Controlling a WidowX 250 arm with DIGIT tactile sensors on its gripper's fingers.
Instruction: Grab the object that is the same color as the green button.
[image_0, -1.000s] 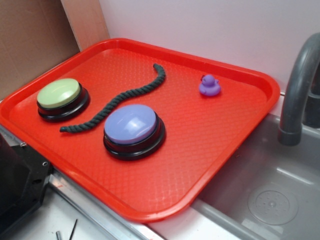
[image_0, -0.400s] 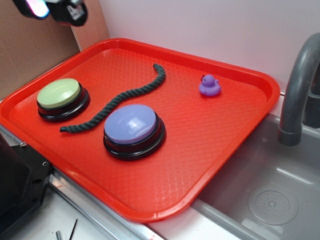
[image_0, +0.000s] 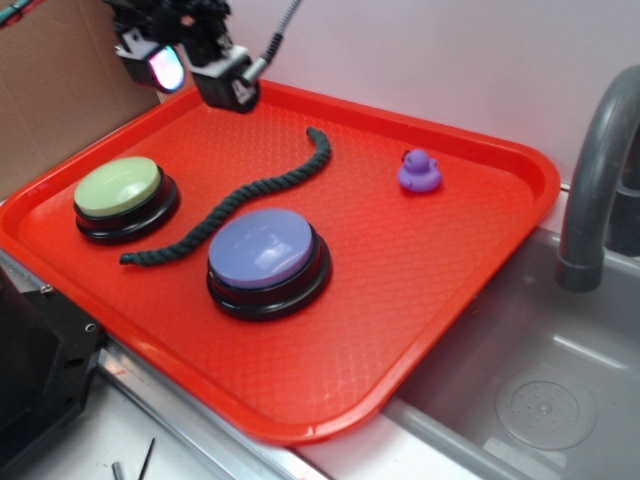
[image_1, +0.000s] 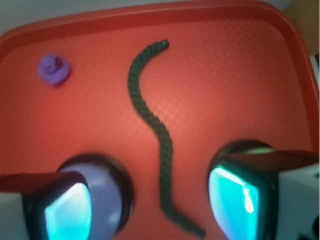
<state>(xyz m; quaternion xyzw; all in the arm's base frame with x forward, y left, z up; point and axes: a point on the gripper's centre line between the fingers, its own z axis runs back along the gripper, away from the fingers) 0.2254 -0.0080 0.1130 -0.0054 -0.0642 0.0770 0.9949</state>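
A long, wavy dark green rope piece (image_0: 240, 196) lies across the middle of the red tray (image_0: 440, 270). The green button (image_0: 118, 186), pale yellow-green on a black base, sits at the tray's left. My gripper (image_0: 195, 68) hangs open above the tray's far left corner, well clear of the rope. In the wrist view the rope (image_1: 150, 115) runs down between my two fingers, whose glowing pads (image_1: 232, 200) stand wide apart with nothing held. The green button (image_1: 250, 148) barely peeks out behind the right finger.
A purple-topped button (image_0: 262, 250) stands just right of the rope's near end. A small purple duck (image_0: 419, 171) sits at the tray's far right. A grey faucet (image_0: 595, 180) and sink (image_0: 540, 390) lie to the right; cardboard (image_0: 60, 90) stands at the back left.
My gripper has come into the exterior view from the top left and moved right and down over the tray's far corner. Nothing on the tray has moved.
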